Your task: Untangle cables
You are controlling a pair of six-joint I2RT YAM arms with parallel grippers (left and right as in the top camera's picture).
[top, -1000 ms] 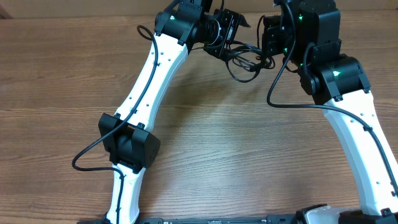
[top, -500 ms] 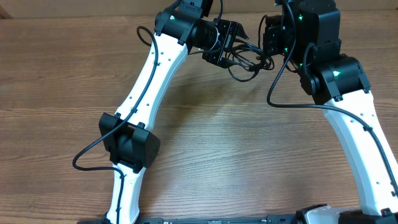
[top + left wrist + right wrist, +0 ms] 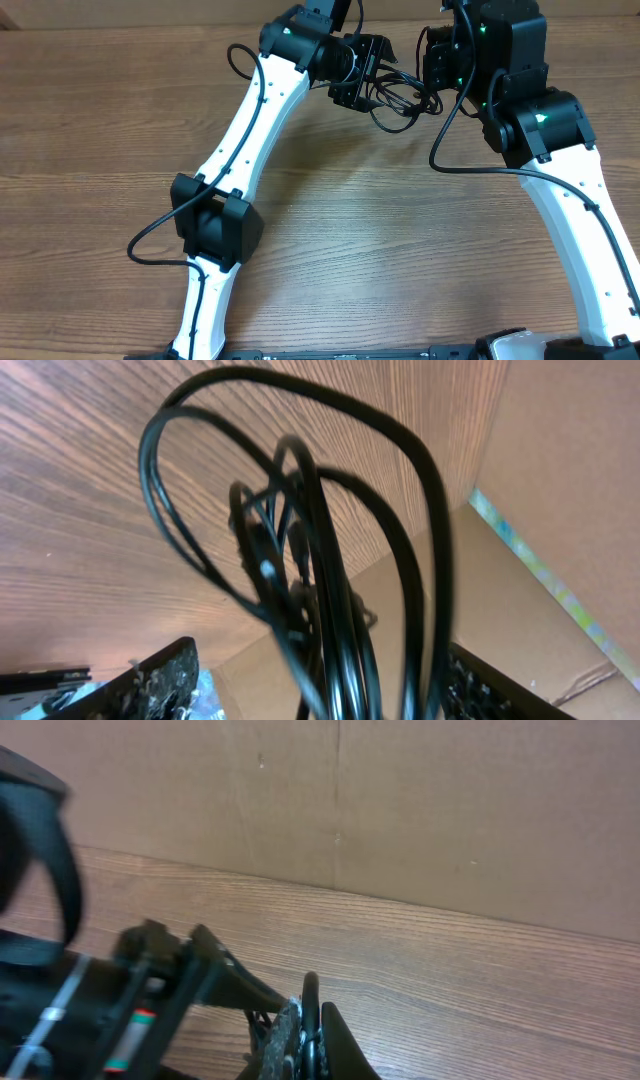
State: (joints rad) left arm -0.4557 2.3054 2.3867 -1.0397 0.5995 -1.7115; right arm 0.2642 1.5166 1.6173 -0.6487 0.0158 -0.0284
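Overhead, the cables [image 3: 398, 98] are hanging bunched at 12 o'clock of the tabletop [image 3: 380, 230], between my two claws. My left claw [image 3: 368, 75], at their 9 o'clock, is sitting closer in than a second ago, so the strands are slackening and bunching, not spreading yet. Its fingers [image 3: 165, 680] are standing wide, with loops passing between them. My right claw [image 3: 430, 85], at their 3 o'clock, is staying pinched, seemingly on a strand. No container is showing.
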